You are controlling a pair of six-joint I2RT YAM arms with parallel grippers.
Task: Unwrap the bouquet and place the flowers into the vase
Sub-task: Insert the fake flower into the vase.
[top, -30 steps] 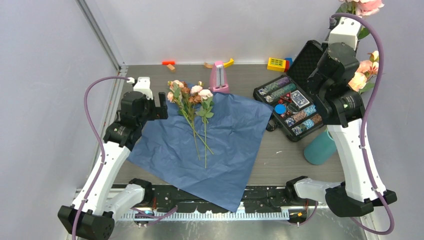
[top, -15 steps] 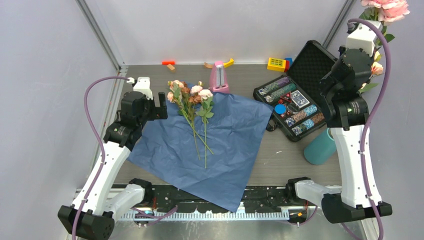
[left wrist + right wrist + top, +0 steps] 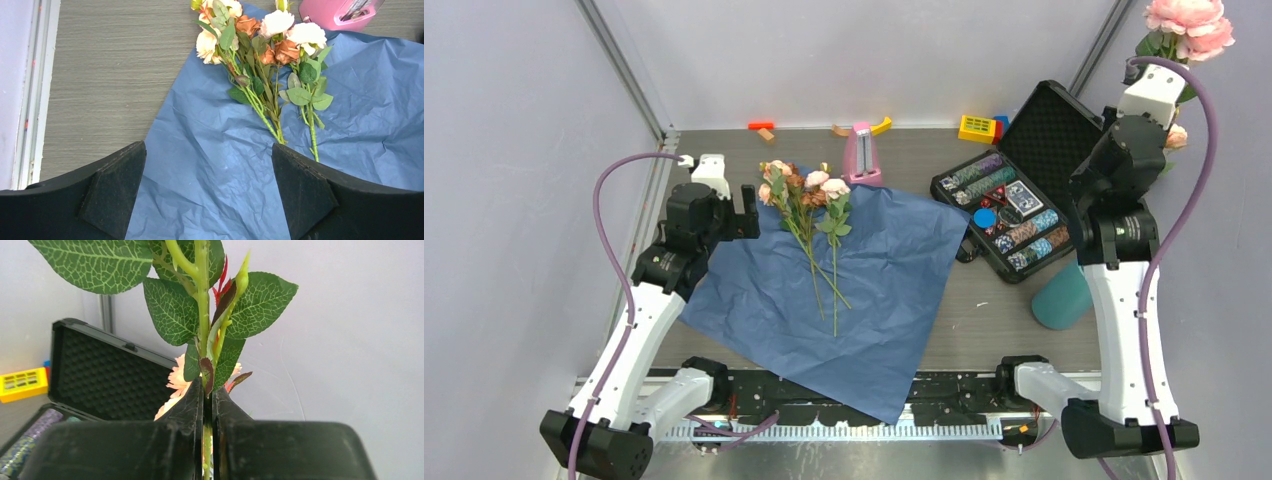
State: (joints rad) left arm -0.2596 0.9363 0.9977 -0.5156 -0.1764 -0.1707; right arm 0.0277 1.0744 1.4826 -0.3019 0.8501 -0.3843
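While right hand (image 3: 207, 392) is clamped narrow on one leafy green stem (image 3: 202, 315), pink blooms (image 3: 1189, 25) top it.
Teal vase (image 3: 1061, 297) sits well below that hand; left hand (image 3: 207, 150) wide, empty, other flowers (image 3: 260, 60) ahead on blue paper (image 3: 200, 200).

Robot lab test cell with a boxed-in bench.
Two white arms, the left arm (image 3: 639, 320) and the right arm (image 3: 1124, 310), are bolted to a black rail (image 3: 794, 395) at the near edge of a grey table (image 3: 1004, 310). Plain pale panels (image 3: 874, 50) and a metal frame post (image 3: 624, 70) close it in, and a purple cable (image 3: 595, 200) loops loose. Props are a mismatched lot: flowers (image 3: 809, 200), poker chip case (image 3: 1014, 215), metronome (image 3: 861, 150), toy block (image 3: 977, 127).
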